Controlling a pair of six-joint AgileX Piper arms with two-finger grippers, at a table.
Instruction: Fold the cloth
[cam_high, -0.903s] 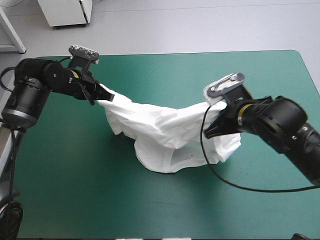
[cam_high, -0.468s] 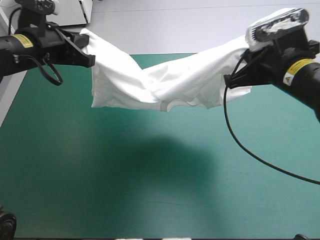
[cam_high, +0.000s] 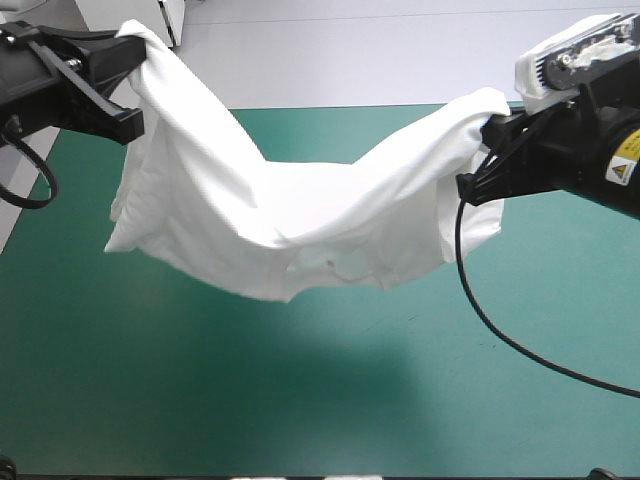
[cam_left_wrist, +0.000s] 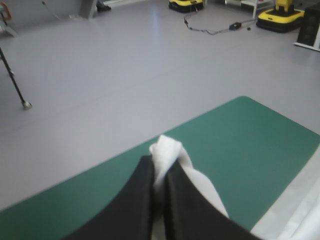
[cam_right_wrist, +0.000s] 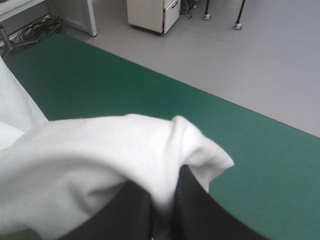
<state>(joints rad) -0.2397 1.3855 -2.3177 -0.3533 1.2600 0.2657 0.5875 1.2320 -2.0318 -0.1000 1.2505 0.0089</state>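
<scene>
High view: the white T-shirt (cam_high: 300, 215) hangs above the teal-green desk (cam_high: 300, 400), slung as a sagging band between the two arms.
T-shirt span: it runs from about 10 o'clock of the desk to about 2 o'clock, and its lowest folds droop over the middle.
T-shirt shape: it is bunched and creased, with a loose flap hanging under the left arm toward 9 o'clock and another under the right arm toward 3 o'clock.
Contact with desk: none can be made out; a dark shadow lies on the cover below the cloth, toward 6 o'clock.
Left end effector (cam_high: 125, 75): raised at 10 o'clock, past the desk's far left corner, its black fingers clamped on one upper corner of the T-shirt.
Right end effector (cam_high: 482, 155): raised at 2 o'clock, its fingers clamped on the opposite end.
Left wrist view: the left end effector (cam_left_wrist: 159, 162) has its fingers pressed nearly together, and a white tuft of T-shirt (cam_left_wrist: 167, 147) pokes out between the tips, with the desk (cam_left_wrist: 250, 140) beyond.
Right wrist view: the right end effector (cam_right_wrist: 165, 185) is pinched on a thick fold of T-shirt (cam_right_wrist: 100, 155), which drapes over both fingers, with the desk (cam_right_wrist: 125, 85) behind.
</scene>
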